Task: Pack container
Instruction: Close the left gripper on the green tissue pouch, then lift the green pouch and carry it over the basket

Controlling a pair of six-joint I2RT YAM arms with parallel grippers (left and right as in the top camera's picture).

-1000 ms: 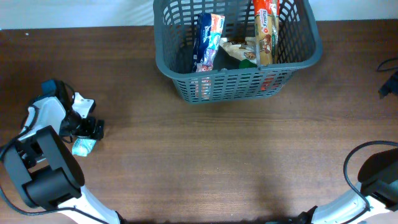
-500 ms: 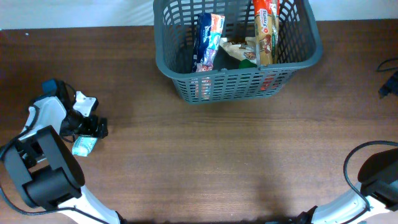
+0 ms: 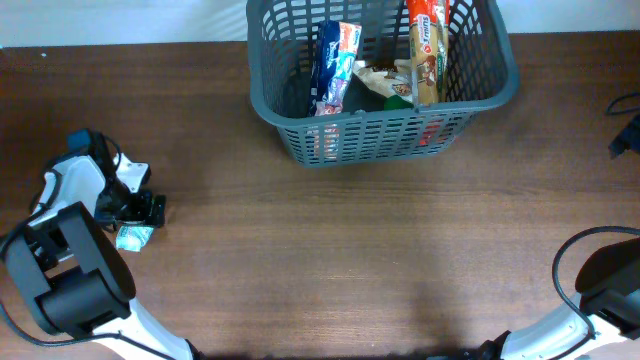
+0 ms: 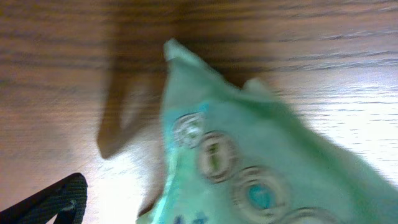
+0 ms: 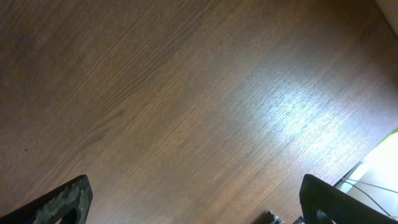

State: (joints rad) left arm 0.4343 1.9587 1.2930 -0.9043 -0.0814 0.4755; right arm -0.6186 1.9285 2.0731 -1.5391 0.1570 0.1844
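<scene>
The container [image 3: 380,135], a dark grey lattice basket, stands at the back centre. It holds a blue packet [image 3: 335,65], a tall orange and tan packet [image 3: 425,50] and smaller wrappers between them. A teal packet [image 3: 131,237] lies on the table at the far left. My left gripper [image 3: 140,212] is open right over it. In the left wrist view the teal packet [image 4: 249,162] fills the lower right of the frame. Only the left finger of the left gripper [image 4: 199,211] shows there. My right gripper [image 5: 199,199] is open and empty over bare wood.
The wooden table runs on to the left well past the teal packet. My right arm's base [image 3: 605,290] and a cable sit at the front right corner. A dark object [image 3: 628,130] shows at the right edge.
My left gripper nudged slightly right, then back left and a little toward the front over the teal packet. The packet has barely shifted. The right arm has not moved.
</scene>
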